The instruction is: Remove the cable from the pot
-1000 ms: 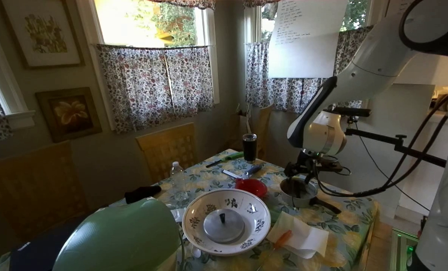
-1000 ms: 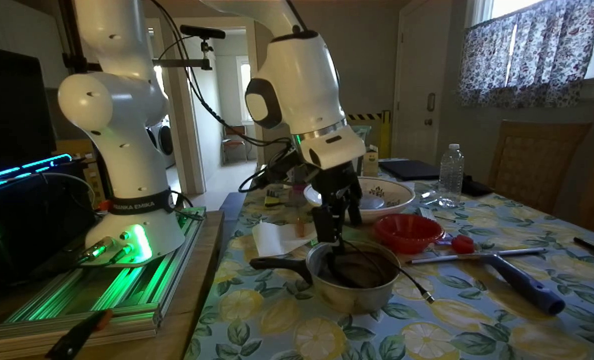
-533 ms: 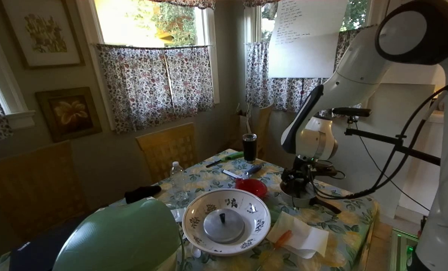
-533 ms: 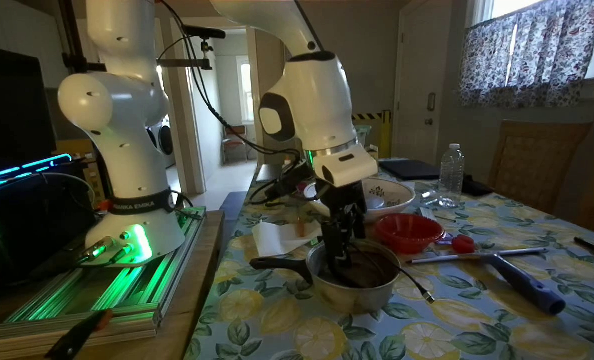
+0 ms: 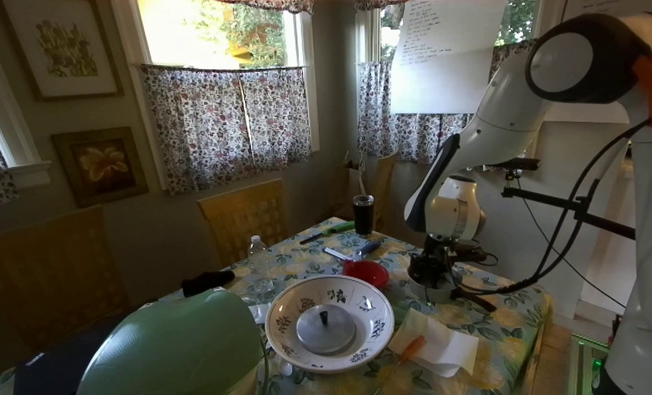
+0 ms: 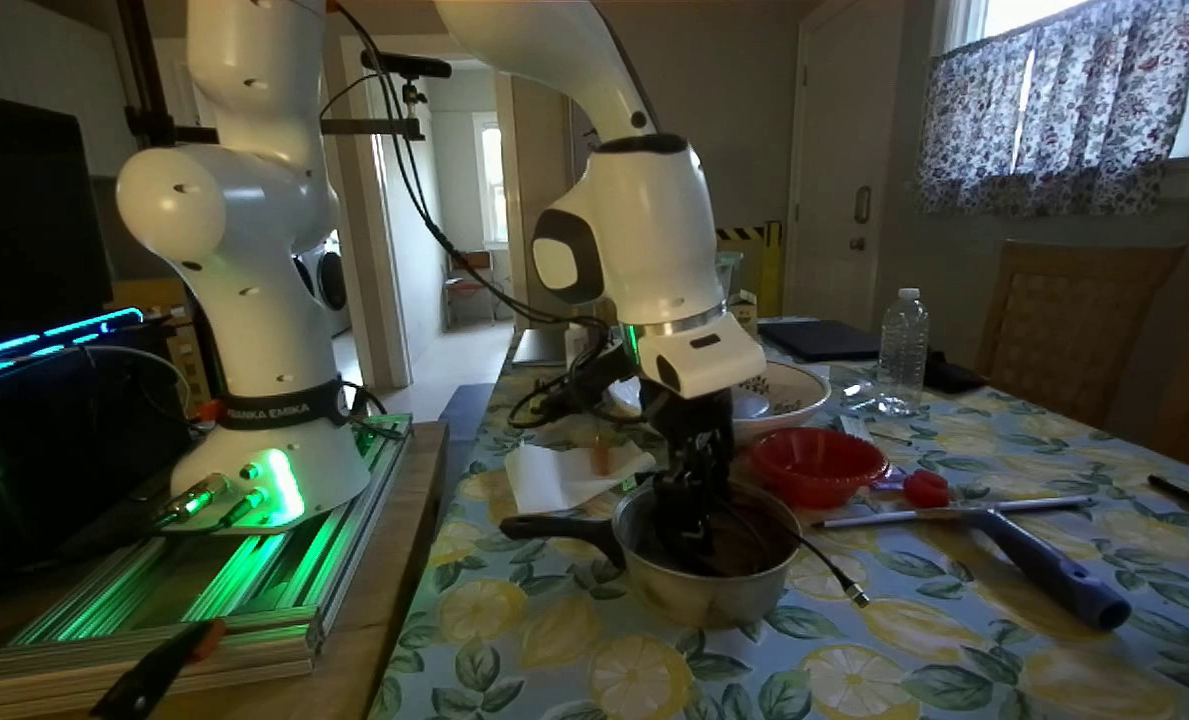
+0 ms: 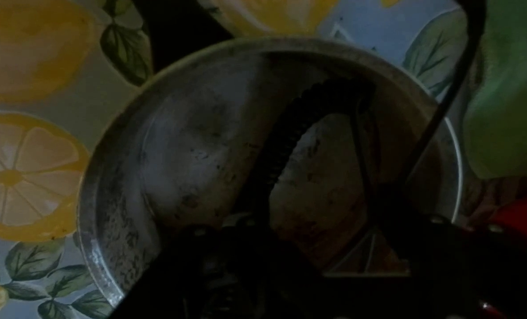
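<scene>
The pot [image 6: 706, 600] is small, round and metal, with a dark handle and a stained greyish inside. It stands on the table in both exterior views [image 5: 440, 296]. A black cable [image 6: 826, 565] lies in it; one thin end hangs over the rim with a metal plug. In the wrist view the cable shows a thick ribbed curve [image 7: 285, 128] inside the pot and a thin strand [image 7: 456, 84] over the rim. My gripper [image 7: 318, 208] is inside the pot, pointing down, its jaws apart around part of the cable. The fingertips [image 6: 689, 545] are dark and partly hidden by the rim.
A red bowl [image 6: 816, 470] stands close to the pot, with a big white bowl [image 5: 282, 351] holding a lid beyond it. A blue-handled tool [image 6: 1054, 575], white paper [image 5: 452, 351], a clear bottle [image 6: 902, 345] and a tall dark cup [image 5: 363, 215] are also on the table.
The gripper has moved down from above the pot, with its fingers now deeper inside it. The pot and the hanging cable end have not moved.
</scene>
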You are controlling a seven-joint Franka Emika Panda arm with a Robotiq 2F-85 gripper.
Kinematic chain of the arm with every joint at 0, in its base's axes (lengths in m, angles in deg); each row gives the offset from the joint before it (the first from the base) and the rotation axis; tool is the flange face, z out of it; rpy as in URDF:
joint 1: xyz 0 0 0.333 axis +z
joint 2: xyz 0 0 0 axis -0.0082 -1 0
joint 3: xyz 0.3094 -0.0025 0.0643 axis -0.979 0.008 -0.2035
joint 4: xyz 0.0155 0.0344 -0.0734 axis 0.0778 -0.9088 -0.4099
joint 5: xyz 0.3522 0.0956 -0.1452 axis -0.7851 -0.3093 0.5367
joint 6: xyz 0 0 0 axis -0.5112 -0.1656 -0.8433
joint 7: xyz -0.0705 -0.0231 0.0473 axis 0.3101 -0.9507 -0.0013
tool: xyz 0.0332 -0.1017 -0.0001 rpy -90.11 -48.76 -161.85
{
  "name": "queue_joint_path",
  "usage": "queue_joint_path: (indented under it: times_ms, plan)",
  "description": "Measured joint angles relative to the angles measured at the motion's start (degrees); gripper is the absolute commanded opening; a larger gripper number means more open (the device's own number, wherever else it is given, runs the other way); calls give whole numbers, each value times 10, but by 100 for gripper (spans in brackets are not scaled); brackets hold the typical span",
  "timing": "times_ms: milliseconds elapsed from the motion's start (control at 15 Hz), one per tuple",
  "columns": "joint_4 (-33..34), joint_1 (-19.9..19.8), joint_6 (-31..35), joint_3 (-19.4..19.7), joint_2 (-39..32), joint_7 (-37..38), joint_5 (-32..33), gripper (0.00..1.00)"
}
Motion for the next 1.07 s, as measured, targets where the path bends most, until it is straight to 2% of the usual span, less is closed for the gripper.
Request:
queue_joint_path:
  times_ms: [67,133,200,267,333,467,1067]
  plan:
    - [2,-1,1,0,-2,0,0,45]
    - [3,-2,3,-1,-5,0,0,41]
    - [4,-2,4,-2,-6,0,0,22]
    - [4,-3,6,-3,-6,0,0,16]
    - [5,-3,8,-3,-6,0,0,15]
    - [7,-3,13,-4,-6,0,0,1]
    - [9,16,58,4,-5,1,16,1]
